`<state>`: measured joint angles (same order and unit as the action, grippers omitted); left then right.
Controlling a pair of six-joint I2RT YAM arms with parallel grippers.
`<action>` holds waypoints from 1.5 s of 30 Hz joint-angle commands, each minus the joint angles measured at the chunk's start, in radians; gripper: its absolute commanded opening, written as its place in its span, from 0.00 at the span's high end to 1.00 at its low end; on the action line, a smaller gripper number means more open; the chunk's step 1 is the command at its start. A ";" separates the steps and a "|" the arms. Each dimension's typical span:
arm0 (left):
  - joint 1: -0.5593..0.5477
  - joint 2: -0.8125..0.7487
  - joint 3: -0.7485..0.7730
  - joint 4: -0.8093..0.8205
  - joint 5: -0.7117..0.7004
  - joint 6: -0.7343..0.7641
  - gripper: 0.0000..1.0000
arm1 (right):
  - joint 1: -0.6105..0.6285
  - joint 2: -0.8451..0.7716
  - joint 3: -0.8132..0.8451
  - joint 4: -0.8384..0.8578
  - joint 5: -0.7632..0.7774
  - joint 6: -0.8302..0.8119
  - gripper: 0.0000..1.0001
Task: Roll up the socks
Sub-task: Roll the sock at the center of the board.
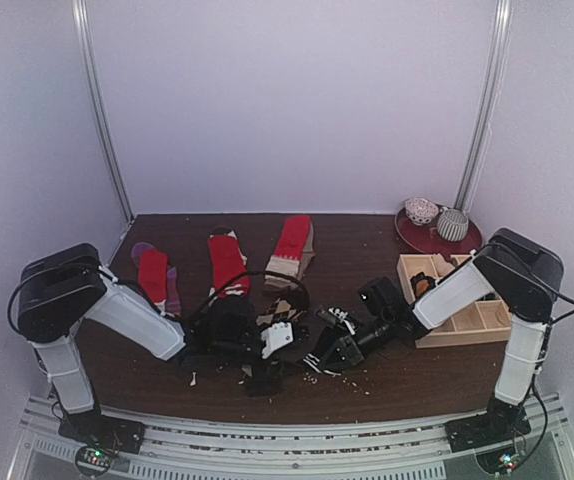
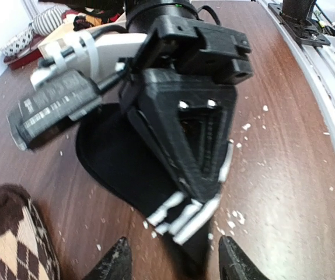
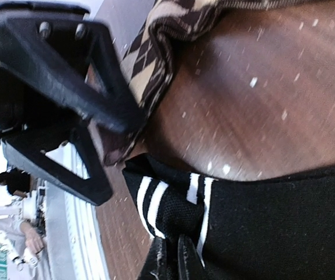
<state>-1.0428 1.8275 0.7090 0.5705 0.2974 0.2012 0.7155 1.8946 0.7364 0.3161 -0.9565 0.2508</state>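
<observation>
A black sock with white stripes (image 2: pixel 115 157) lies flat on the brown table near the front, also seen in the right wrist view (image 3: pixel 284 227). My right gripper (image 3: pixel 173 263) is shut on its striped cuff, and shows from the left wrist as a big black wedge (image 2: pixel 196 134). My left gripper (image 2: pixel 173 259) is open, its tips standing either side of that cuff without touching it. A brown-and-beige argyle sock (image 2: pixel 16 239) lies beside it. Three red socks (image 1: pixel 226 260) lie flat in a row at the back.
A pale wooden grid tray (image 1: pixel 467 335) stands at the right under the right arm. Behind it a red plate (image 1: pixel 432 243) holds two small bowls. White crumbs speckle the table (image 1: pixel 367 385). A metal rail runs along the near edge.
</observation>
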 commanded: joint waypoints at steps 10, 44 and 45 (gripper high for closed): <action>-0.066 0.087 0.053 0.045 0.078 0.058 0.55 | -0.028 0.076 -0.052 -0.324 0.026 -0.063 0.96; -0.087 0.135 0.139 -0.304 -0.109 -0.155 1.00 | -0.094 -0.351 -0.135 -0.176 0.207 0.019 0.85; -0.087 0.134 0.156 -0.364 -0.134 -0.178 1.00 | -0.093 -0.434 -0.158 -0.140 0.274 0.035 0.82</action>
<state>-1.1393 1.9854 0.8478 0.5293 0.2680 0.1360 0.6601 1.7126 0.6609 0.1368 -0.9379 0.2199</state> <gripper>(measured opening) 0.022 0.134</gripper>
